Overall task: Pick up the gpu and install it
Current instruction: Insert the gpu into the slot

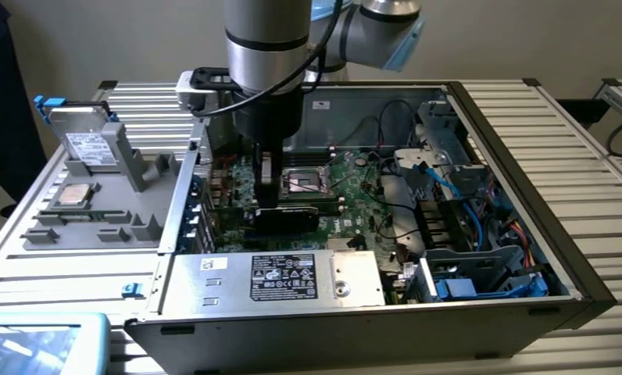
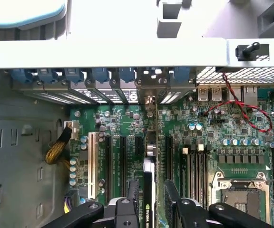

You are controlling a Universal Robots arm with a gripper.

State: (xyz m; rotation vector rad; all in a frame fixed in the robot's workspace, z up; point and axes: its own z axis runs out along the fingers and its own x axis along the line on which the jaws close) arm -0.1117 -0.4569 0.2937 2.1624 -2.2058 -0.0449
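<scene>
1 arm reaches down into 1 open computer case point(image 1: 561, 258) lying on a slatted metal counter point(image 1: 572, 125). Its end effector point(image 2: 150, 202) has 2 black fingers point(image 2: 171, 199) open around the gpu point(image 2: 149, 190), which stands on edge, seen edge-on in the wrist view with its thin green board between the pads. In the exterior view the gpu point(image 1: 282, 216) stands as a black block under the end effector point(image 1: 266, 199), on the green motherboard point(image 1: 353, 195) and just in front of the cpu socket point(image 1: 302, 183).

In the wrist view the card is lined up over the row of expansion slots: 1 white slot point(image 2: 91, 164) and at least 3 black slots point(image 2: 109, 164) run parallel to it. Whether its lower edge touches a slot cannot be told. 1 red wire loop point(image 2: 251, 114) lies over the board near the rear ports, and 1 braided yellow cable point(image 2: 56, 149) sits beside the white slot.

Around it, the case holds 1 silver power supply point(image 1: 280, 277) with a black label at the near edge, several blue cables point(image 1: 467, 195) and a drive cage point(image 1: 478, 269) on the exterior view's right. On the exterior view's left stands 1 grey parts tray point(image 1: 134, 199) carrying 1 hard drive point(image 1: 87, 144) propped upright and 1 cpu chip point(image 1: 73, 195) lying flat. 1 light-blue object point(image 1: 40, 344) sits at the near corner.
</scene>
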